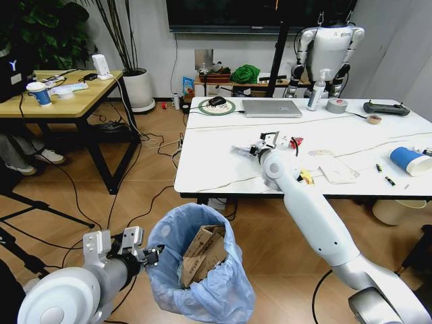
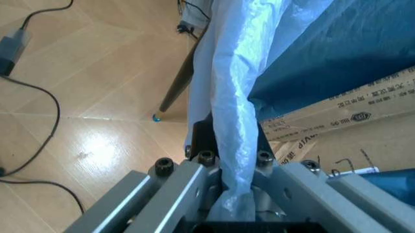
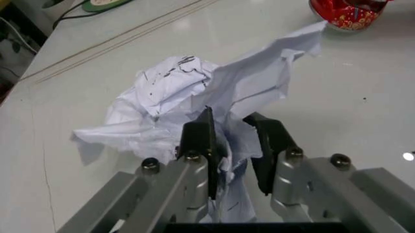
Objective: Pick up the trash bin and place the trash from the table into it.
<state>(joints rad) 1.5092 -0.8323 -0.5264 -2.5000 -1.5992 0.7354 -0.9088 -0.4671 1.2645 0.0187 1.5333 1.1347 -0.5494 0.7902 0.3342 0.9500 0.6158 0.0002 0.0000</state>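
We are in an office-like robotics lab: a laptop mid-frame, a second humanoid robot upper right, wall screen above.

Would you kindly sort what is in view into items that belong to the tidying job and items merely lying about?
Belonging to the job:
trash bin, held at its bag by the left gripper
crumpled white paper, between the right gripper's closing fingers
red wrapper
blue paper cup
table

Just lying about:
laptop
tape roll

Bright even light, floor glare, soft shadows
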